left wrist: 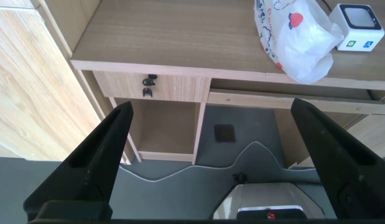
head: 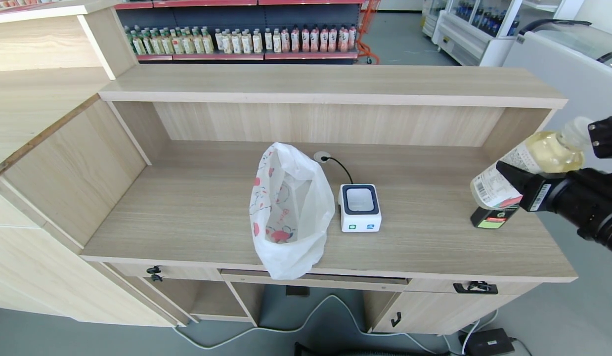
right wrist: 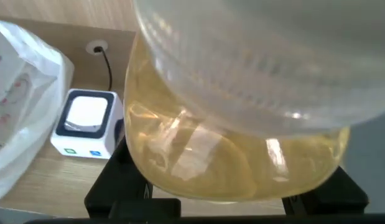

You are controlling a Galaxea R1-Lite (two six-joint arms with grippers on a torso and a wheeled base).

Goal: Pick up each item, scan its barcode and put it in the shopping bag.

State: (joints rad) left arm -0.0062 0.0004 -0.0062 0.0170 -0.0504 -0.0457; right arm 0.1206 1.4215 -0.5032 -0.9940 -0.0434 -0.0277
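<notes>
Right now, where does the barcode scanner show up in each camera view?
Head view: scanner on the counter, just right of the shopping bag.
Left wrist view: scanner beside the shopping bag.
Right wrist view: scanner between the shopping bag and the held bottle.
Shared landmark: the shopping bag.

- the scanner (head: 360, 207) sits on the counter (head: 187, 217), near its middle.
- the shopping bag (head: 288, 207) stands just beside the scanner, on its left, with its bottom hanging over the counter's front edge.
- a cable (head: 341, 168) runs from behind the scanner to a hole (head: 322, 157) behind it and slightly left.
- the bottle (head: 528, 168) is well to the scanner's right, tilted above the counter, clamped in the right gripper (head: 558, 158).
- another item (head: 491, 217) stands on the counter right of the scanner, under the bottle's lower end.
- the left gripper (left wrist: 211, 168) hangs in front of the counter, left of the scanner and higher, jaws apart.
</notes>
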